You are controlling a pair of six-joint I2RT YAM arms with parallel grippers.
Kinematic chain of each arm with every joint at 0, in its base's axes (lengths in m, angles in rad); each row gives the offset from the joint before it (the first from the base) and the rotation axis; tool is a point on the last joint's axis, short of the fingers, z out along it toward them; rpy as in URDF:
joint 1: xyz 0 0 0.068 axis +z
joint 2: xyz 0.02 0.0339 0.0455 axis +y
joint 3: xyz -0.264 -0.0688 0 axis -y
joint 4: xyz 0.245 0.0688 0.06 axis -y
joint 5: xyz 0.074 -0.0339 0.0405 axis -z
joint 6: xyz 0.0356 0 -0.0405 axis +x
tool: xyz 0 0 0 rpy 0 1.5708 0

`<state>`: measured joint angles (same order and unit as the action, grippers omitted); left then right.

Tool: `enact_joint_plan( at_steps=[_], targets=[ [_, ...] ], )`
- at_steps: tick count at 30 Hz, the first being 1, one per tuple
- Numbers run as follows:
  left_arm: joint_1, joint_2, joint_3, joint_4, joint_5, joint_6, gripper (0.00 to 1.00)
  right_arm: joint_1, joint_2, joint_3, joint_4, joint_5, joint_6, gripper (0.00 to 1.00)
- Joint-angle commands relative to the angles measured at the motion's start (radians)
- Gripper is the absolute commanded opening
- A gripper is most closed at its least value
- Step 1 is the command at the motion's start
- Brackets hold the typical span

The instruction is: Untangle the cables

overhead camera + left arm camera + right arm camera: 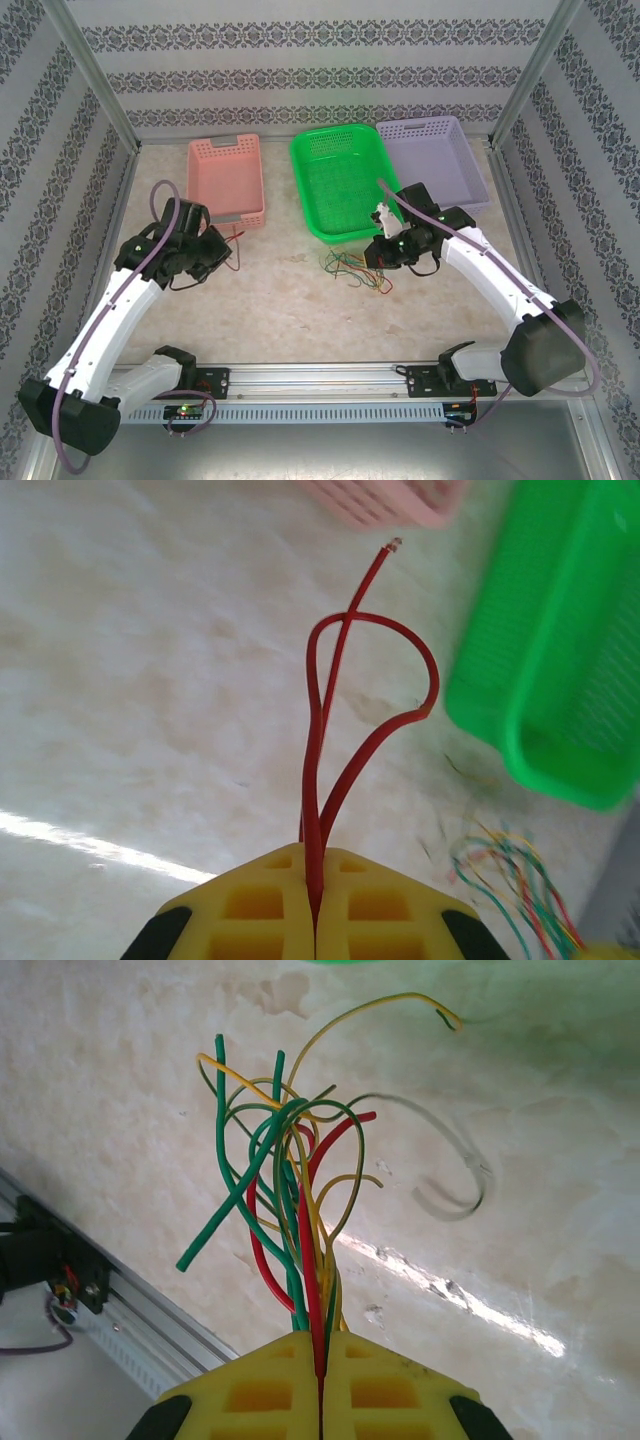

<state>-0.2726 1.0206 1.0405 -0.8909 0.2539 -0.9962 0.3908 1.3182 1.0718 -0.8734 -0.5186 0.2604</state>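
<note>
My left gripper (318,865) is shut on a single red cable (318,730), which loops up from the yellow fingers and ends in a bare tip. In the top view this gripper (222,252) hangs just in front of the pink basket. The right gripper (322,1345) is shut on a tangled bundle of cables (290,1180), green, red and yellow, fanning out above the table. From above, that gripper (385,255) sits in front of the green basket, with the bundle (355,268) trailing to its left on the table.
Three baskets stand at the back: pink (196,185), green (303,190) and purple (470,165). The arms' base rail (320,378) runs along the near edge. Patterned walls close in both sides and the back.
</note>
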Motion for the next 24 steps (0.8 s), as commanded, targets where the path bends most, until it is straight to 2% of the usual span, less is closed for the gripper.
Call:
enact_joint_plan(
  at_steps=[1, 3, 5, 8, 10, 13, 16, 20, 22, 24],
  targets=[
    [0.01, 0.032, -0.007, 0.186, 0.273, 0.123, 0.0, 0.013, 0.015, -0.023, -0.055, 0.084, -0.057, 0.0],
    [0.009, 0.035, -0.005, 0.227, 0.336, 0.148, 0.0, 0.004, 0.032, -0.033, -0.049, 0.148, -0.046, 0.0],
    [0.009, 0.043, -0.002, 0.261, 0.397, 0.172, 0.0, -0.012, 0.049, -0.033, -0.04, 0.204, -0.021, 0.12],
    [0.009, 0.066, -0.008, 0.324, 0.496, 0.182, 0.0, -0.024, 0.053, -0.012, -0.017, 0.23, 0.015, 0.37],
    [0.007, 0.072, -0.013, 0.346, 0.516, 0.202, 0.0, -0.023, 0.038, 0.02, -0.015, 0.225, 0.047, 0.45],
    [0.007, 0.084, -0.029, 0.383, 0.535, 0.225, 0.0, -0.007, -0.013, 0.083, -0.002, 0.22, 0.128, 0.47],
    [0.006, 0.093, -0.068, 0.468, 0.518, 0.178, 0.0, 0.032, -0.066, 0.112, 0.089, 0.165, 0.24, 0.4],
    [-0.009, 0.103, -0.114, 0.64, 0.5, 0.059, 0.0, 0.144, -0.057, 0.069, 0.377, 0.049, 0.456, 0.42],
    [-0.022, 0.119, -0.117, 0.68, 0.493, 0.03, 0.0, 0.203, -0.017, 0.037, 0.539, 0.038, 0.556, 0.47],
    [-0.034, 0.131, -0.116, 0.699, 0.492, 0.017, 0.0, 0.227, 0.043, 0.033, 0.652, 0.026, 0.638, 0.49]
  ],
)
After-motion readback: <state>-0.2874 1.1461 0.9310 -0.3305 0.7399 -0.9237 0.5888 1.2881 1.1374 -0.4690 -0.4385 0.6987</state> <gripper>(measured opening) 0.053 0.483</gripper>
